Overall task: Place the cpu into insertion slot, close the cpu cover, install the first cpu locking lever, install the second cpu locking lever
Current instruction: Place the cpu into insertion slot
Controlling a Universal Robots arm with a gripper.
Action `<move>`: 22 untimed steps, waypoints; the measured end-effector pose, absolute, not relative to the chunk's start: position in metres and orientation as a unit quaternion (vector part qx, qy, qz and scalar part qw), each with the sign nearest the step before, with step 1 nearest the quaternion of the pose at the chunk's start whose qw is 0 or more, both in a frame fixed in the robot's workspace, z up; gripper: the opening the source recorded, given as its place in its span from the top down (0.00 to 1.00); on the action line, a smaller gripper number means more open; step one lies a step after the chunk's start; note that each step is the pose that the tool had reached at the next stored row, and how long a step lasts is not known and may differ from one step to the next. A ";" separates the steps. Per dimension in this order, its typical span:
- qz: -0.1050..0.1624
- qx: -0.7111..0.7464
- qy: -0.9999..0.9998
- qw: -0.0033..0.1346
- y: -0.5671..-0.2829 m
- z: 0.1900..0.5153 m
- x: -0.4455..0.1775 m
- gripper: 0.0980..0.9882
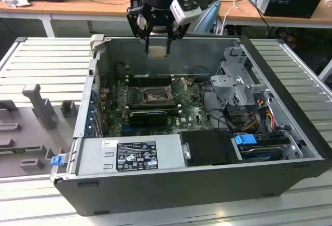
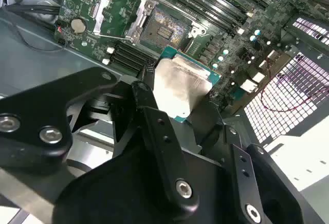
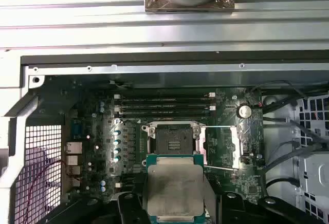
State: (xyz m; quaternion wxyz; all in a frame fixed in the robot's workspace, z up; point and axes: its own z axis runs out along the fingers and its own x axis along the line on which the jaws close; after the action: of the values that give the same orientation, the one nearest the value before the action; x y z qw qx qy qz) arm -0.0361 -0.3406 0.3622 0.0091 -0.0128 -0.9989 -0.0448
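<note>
cpu [image 1: 157, 52] above insertion slot [image 1: 154, 97], well apart; slot on motherboard [image 1: 193, 115].

I see the cpu [image 3: 175, 188] gripped flat in my claw [image 3: 175, 209], hanging over the green board [image 3: 97, 131] near the bare insertion slot [image 3: 174, 143], the cpu cover [image 3: 224, 144] swung open beside it.

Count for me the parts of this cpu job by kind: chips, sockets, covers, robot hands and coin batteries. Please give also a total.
cpu: 1, held in the hand above the board
insertion slot: 1, empty
cpu cover: 1, swung open beside the slot
hand: 1
coin battery: 1
Total: 5
</note>
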 end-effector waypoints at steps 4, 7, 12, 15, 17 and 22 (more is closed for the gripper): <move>-0.045 -0.028 -0.999 0.008 -0.341 0.362 -0.036 0.52; -0.045 -0.034 -0.998 0.008 -0.341 0.362 -0.036 0.52; -0.045 -0.044 -0.998 0.008 -0.341 0.362 -0.036 0.52; -0.045 -0.055 -0.997 0.007 -0.341 0.362 -0.036 0.52; -0.045 -0.061 -0.997 0.007 -0.341 0.362 -0.036 0.52; -0.045 -0.073 -0.996 0.006 -0.341 0.362 -0.036 0.52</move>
State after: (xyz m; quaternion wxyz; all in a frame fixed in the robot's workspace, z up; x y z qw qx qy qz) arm -0.0361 -0.3406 0.3620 0.0064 -0.0729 -0.9963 -0.0453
